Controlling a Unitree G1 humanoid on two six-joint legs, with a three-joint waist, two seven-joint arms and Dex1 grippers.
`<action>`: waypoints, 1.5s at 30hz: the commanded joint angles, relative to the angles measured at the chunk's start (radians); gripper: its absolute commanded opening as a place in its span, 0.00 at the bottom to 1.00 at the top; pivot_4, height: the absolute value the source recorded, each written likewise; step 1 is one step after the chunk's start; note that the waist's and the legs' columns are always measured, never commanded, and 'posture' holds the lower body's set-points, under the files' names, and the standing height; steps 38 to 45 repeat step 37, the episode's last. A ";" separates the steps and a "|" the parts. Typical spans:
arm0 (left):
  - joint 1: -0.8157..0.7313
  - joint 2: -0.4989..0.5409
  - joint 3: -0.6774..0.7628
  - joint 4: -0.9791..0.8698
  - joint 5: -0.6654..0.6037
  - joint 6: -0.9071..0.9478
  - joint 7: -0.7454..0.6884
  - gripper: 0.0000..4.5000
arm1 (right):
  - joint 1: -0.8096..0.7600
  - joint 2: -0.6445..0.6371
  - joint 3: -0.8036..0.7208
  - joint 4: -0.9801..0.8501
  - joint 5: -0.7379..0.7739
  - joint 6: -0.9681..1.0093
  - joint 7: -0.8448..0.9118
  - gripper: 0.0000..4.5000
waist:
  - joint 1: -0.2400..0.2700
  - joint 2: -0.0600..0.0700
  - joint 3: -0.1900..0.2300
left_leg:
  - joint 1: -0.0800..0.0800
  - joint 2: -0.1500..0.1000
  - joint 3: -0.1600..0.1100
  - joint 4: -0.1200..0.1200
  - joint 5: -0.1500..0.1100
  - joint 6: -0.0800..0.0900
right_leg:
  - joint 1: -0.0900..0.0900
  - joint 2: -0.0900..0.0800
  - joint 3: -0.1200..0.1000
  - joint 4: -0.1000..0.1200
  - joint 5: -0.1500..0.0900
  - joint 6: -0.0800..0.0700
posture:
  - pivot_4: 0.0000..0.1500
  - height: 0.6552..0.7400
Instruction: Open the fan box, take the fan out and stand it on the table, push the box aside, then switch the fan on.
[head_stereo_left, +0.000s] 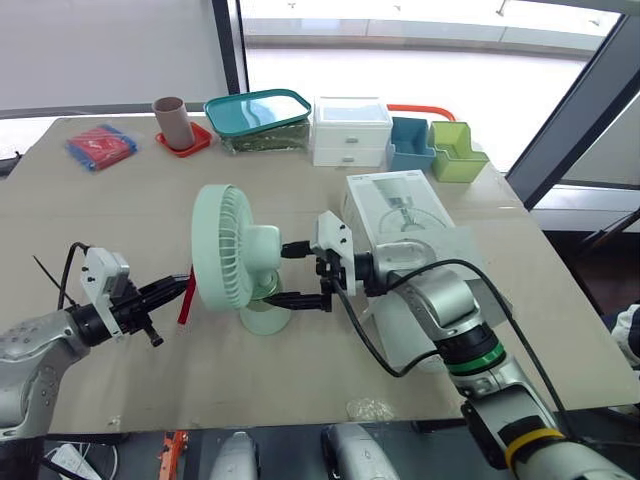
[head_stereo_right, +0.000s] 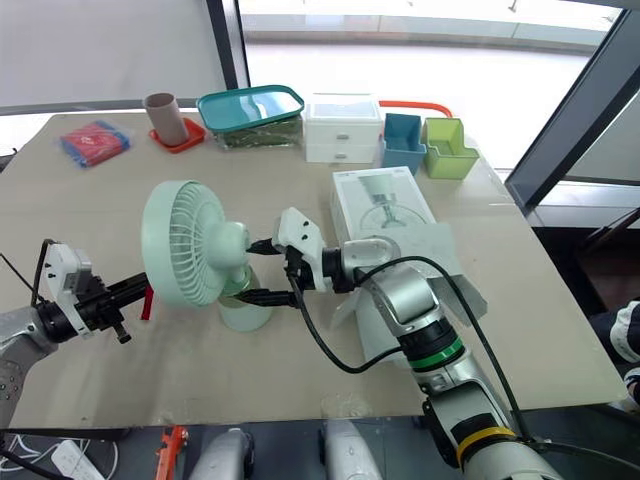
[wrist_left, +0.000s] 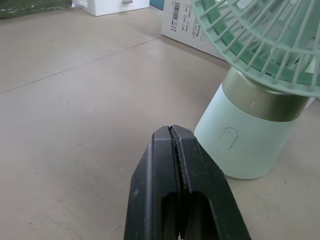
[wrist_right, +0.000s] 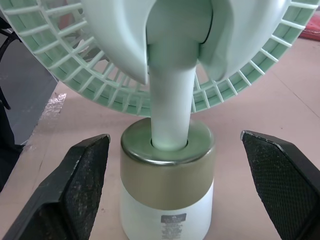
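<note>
Mint-green fan (head_stereo_left: 232, 250) stands upright on table (head_stereo_left: 120, 220), mid-front. Right gripper (head_stereo_left: 290, 273) at its rear, jaws wide, one finger on each side of base (wrist_left: 245, 145), no contact. Left gripper (wrist_left: 173, 135) on the grille side, jaws pressed together, tip near button (wrist_left: 229, 138), apart. Box (head_stereo_left: 395, 205) lies flat beyond the right gripper. Bare tabletop left of fan.

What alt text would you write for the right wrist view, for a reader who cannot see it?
A mint-green fan stands upright on a table, seen from behind: round grille, neck, gold-banded white base. The right gripper is open, its black fingers flanking the base without touching it.
</note>
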 joint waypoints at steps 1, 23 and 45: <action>-0.035 0.014 -0.011 -0.021 -0.012 -0.012 -0.024 0.00 | 0.003 -0.062 -0.022 -0.100 0.015 0.022 0.027 0.97 | 0.000 0.000 0.000 | 0.000 0.000 0.000 0.000 0.000 0.000 | 0.000 0.000 0.000 0.000 0.000 0.000 | 1.00 1.00; -0.002 -0.029 0.085 -0.086 -0.069 -0.054 0.024 0.98 | 0.192 -0.389 -0.400 -0.418 0.214 0.279 -0.083 1.00 | 0.001 0.000 0.000 | -0.001 -0.001 0.001 0.000 0.000 0.000 | 0.000 0.000 0.004 -0.001 -0.002 0.003 | 1.00 1.00; 0.134 0.039 0.165 -0.146 -0.120 -0.018 -0.010 0.98 | 0.267 -0.402 -0.408 -0.422 0.250 0.267 -0.120 1.00 | 0.001 0.000 0.000 | 0.000 -0.002 0.002 0.000 0.000 0.000 | 0.000 0.000 0.005 -0.001 -0.006 0.009 | 1.00 1.00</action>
